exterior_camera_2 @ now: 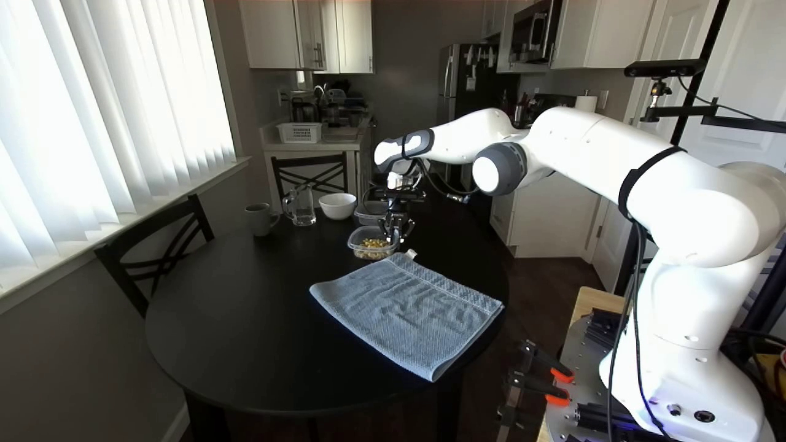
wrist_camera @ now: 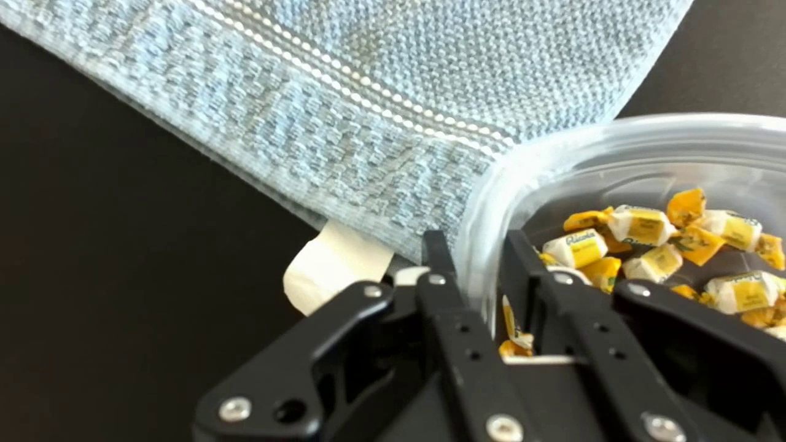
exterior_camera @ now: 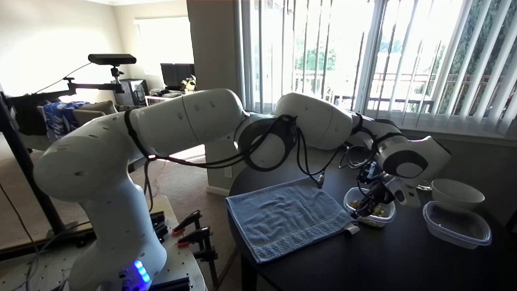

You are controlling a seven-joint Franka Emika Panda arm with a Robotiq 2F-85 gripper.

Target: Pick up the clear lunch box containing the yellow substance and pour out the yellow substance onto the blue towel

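The clear lunch box (exterior_camera: 375, 222) stands upright on the dark table against the towel's tagged corner; it also shows in an exterior view (exterior_camera_2: 354, 244) and the wrist view (wrist_camera: 669, 134). Inside lies the yellow substance (wrist_camera: 654, 264), several yellow-and-white wrapped candies. The blue towel (exterior_camera: 282, 218) lies spread with slight wrinkles, also in an exterior view (exterior_camera_2: 408, 313). My gripper (wrist_camera: 479, 239) points down at the box's near-towel side. One finger is outside the wall, the other inside among the candies. The fingers are apart, with a gap showing between wall and inner finger. Part of the box is out of the wrist view.
A second clear container (exterior_camera: 456, 226) and a white bowl (exterior_camera: 456, 194) stand beyond the lunch box. A glass mug (exterior_camera_2: 302, 207) and a grey mug (exterior_camera_2: 259, 219) stand near the window side. The towel's white tag (wrist_camera: 338, 261) lies beside the outer finger.
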